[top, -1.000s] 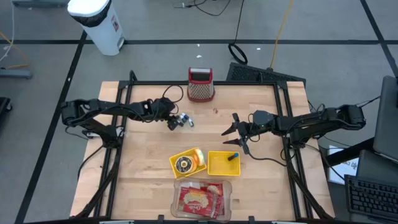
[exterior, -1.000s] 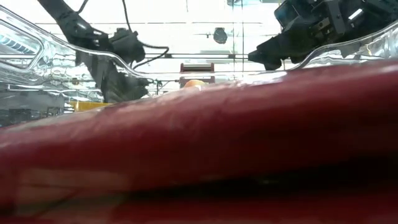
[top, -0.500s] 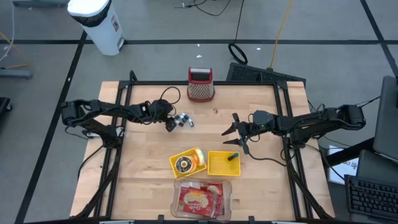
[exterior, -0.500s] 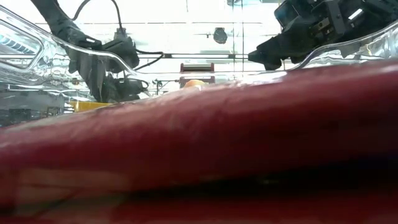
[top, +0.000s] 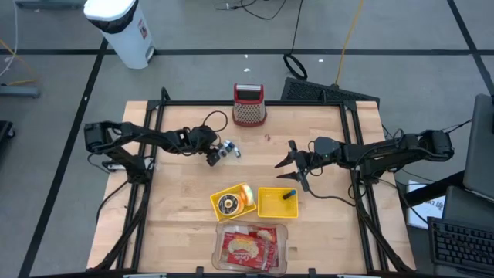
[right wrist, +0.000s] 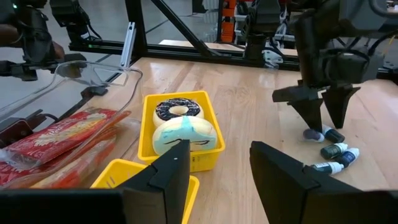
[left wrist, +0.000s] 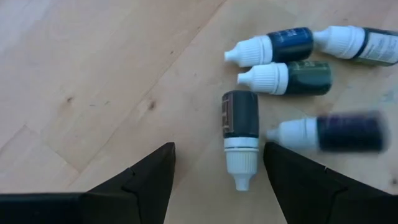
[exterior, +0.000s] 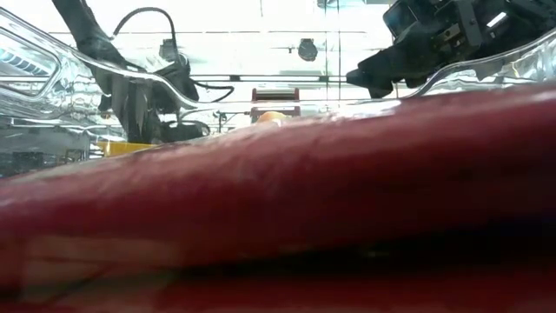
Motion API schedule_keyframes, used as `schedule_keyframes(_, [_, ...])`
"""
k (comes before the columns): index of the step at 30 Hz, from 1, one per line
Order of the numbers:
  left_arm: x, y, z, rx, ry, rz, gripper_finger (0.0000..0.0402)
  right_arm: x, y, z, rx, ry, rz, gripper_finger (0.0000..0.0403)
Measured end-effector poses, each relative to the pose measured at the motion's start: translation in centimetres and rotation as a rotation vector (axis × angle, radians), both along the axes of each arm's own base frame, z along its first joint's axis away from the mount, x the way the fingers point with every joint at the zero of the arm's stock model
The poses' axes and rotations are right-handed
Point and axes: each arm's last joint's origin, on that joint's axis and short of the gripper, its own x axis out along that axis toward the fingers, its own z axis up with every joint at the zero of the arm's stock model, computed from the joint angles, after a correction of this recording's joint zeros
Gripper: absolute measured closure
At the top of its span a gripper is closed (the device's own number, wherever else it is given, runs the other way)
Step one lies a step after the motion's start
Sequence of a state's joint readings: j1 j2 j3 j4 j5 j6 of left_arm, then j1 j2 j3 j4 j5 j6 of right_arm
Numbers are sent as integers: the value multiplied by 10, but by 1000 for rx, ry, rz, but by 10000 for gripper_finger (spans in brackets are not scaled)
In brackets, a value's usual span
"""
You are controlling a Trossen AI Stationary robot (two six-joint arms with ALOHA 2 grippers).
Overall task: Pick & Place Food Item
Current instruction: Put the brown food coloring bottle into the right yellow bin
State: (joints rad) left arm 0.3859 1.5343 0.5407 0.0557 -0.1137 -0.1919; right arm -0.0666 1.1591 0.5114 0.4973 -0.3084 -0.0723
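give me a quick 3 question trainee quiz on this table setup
1. True or false: the left gripper is shut on a dropper bottle.
2. What shares the yellow tray with the chocolate donut? A) grater B) blue-iced donut C) bottle
3. Which gripper hangs over the five dropper bottles?

Key: 1 false, its fingers stand open with a bottle lying between them. 2 B. 3 left; the right gripper waits open.

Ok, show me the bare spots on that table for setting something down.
Free: the bare wood left of the yellow donut tray, and between the red mesh basket and the right pincer. Crowded: the small dropper bottles under the left pincer, and the front edge around the clear snack container.
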Motion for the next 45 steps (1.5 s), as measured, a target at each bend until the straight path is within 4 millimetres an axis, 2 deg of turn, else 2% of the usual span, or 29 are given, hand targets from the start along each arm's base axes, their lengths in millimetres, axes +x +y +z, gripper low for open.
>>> schedule_keyframes(4, [2, 1, -2, 0, -9, 8, 155, 0, 0, 0, 0, 0, 0, 248])
schedule_keyframes(7, [2, 1, -2, 7, -9, -2, 174, 0, 0, 0, 0, 0, 0, 248])
schedule_keyframes(15, [3, 1, -2, 5, -10, -16, 298, 0, -1, 0, -11, 2, -49, 248])
schedule_keyframes(19, [6, 0, 7, -13, -41, -33, 350, 0, -2, 0, -27, -1, -66, 248])
schedule_keyframes(25, [19, -7, 49, -59, -171, -87, 351, 1, -5, 0, -184, -19, -159, 248])
schedule_keyframes(31, [43, -35, 85, -149, -327, -266, 332, 5, -1, -2, -510, -68, -146, 245])
schedule_keyframes(35, [59, -59, 100, -162, -393, -359, 338, 16, 7, -8, -671, -124, -127, 224])
schedule_keyframes(39, [68, -76, 115, -168, -498, -415, 346, 31, 13, -23, -712, -131, -126, 193])
schedule_keyframes(45, [73, -90, 124, -183, -557, -454, 338, 60, 23, -24, -771, -233, -113, 160])
